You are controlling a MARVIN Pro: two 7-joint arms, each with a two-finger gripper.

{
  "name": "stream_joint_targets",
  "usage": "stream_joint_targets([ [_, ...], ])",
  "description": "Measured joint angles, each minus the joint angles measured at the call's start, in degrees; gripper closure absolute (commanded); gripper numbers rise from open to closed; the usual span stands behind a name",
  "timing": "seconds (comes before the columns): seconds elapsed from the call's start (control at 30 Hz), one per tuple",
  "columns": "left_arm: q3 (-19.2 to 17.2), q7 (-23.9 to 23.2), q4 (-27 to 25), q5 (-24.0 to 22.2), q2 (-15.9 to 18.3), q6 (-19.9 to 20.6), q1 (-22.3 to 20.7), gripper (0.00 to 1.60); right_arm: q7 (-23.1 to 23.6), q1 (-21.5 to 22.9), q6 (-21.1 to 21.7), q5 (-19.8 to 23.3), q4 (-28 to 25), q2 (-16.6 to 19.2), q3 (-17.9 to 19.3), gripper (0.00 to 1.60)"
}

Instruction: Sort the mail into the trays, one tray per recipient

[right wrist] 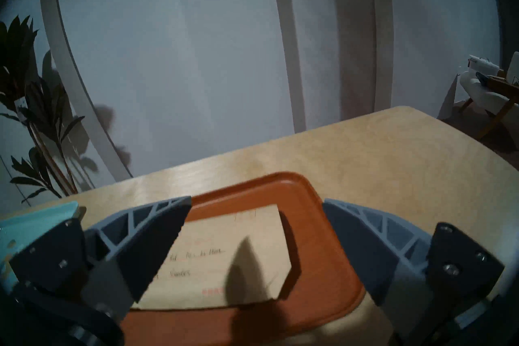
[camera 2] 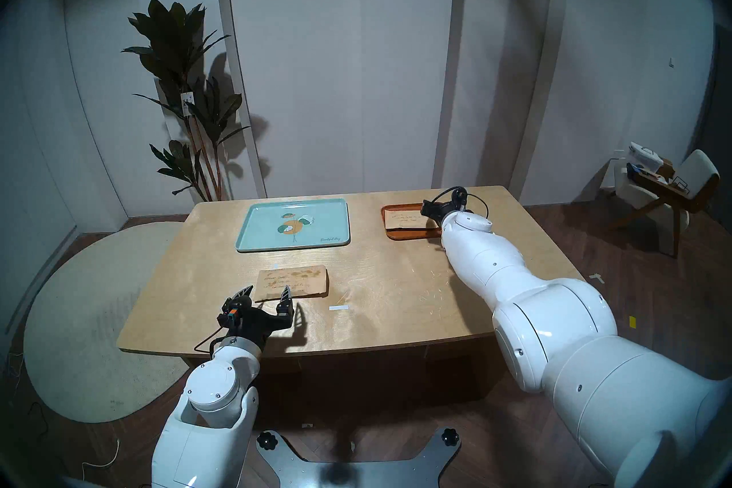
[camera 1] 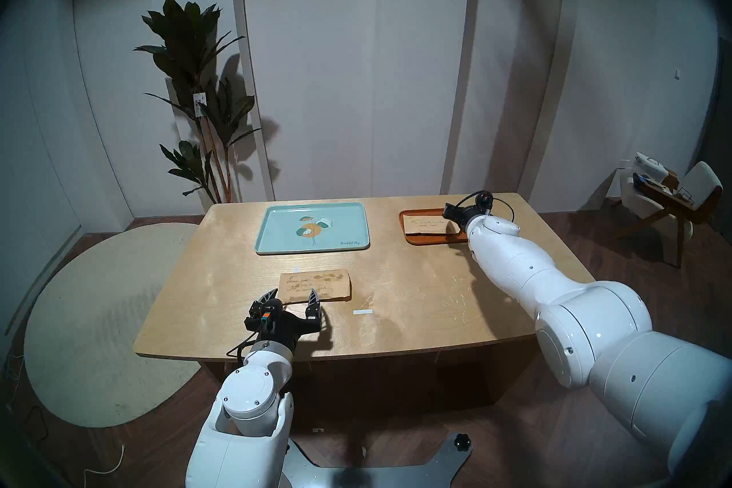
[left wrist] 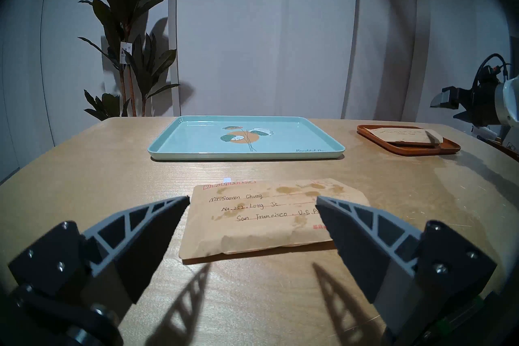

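Blotched envelope (left wrist: 269, 213) lies flat on the worktop (camera 1: 416, 301), long axis crosswise, directly ahead of the left tool (left wrist: 252, 206). Its jaws stand wide and empty, apparently hovering at the near edge. Teal tray (camera 1: 277, 241) lies beyond. Plain envelope (right wrist: 224, 261) rests in the orange tray (right wrist: 323, 261); right tool (right wrist: 257, 213) spread, empty, above it.

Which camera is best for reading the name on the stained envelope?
The left wrist view: the stained envelope fills the middle, reading "Mr. Steven Chung". Both head views show it small, writing unreadable. The right wrist view misses it.
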Motion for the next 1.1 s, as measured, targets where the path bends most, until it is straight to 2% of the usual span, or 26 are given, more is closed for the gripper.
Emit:
stream_joint_targets([
  [0.23,0.0,0.0,0.2,0.0,0.0,0.0,0.0,0.0,0.6,-2.1,-0.9,-1.2,-1.3,0.9,-1.1,0.0],
  [0.43,0.0,0.0,0.4,0.0,0.0,0.0,0.0,0.0,0.8,-2.1,-2.5,-2.1,-3.5,2.1,-1.6,0.0],
  [1.1,0.0,0.0,0.6,0.0,0.0,0.0,-0.1,0.0,1.9,-1.8,-8.4,-5.4,-15.2,6.0,-2.2,0.0],
])
